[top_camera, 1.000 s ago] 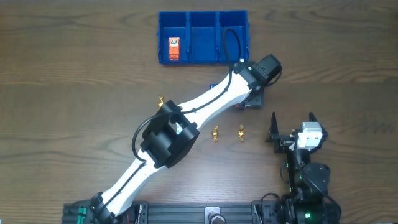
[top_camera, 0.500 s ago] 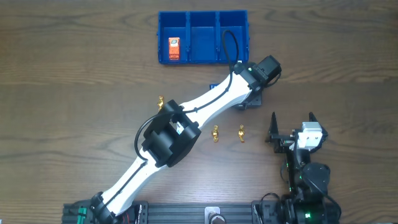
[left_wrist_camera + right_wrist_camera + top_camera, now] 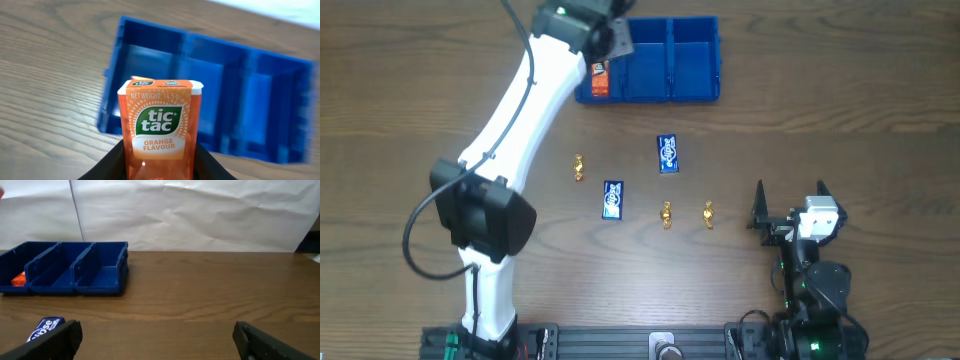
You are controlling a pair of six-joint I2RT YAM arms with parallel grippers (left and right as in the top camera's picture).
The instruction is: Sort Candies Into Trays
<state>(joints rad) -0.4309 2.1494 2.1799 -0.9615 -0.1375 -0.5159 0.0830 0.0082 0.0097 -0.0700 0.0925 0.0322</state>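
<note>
Two orange boxes were present: one orange box (image 3: 161,125) clamped in the left gripper (image 3: 159,167), and a second orange box (image 3: 600,80) just beneath that gripper. One blue tray (image 3: 695,60) had three compartments. Well apart from the gripper lay two blue packets, the nearer packet (image 3: 666,153) and the farther packet (image 3: 613,199). There were three gold-wrapped candies: nearest candy (image 3: 579,167), middle candy (image 3: 667,214), farthest candy (image 3: 708,213).

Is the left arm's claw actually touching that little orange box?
Touching. The left wrist view shows the orange box wedged between the black fingers of the left gripper.
</note>
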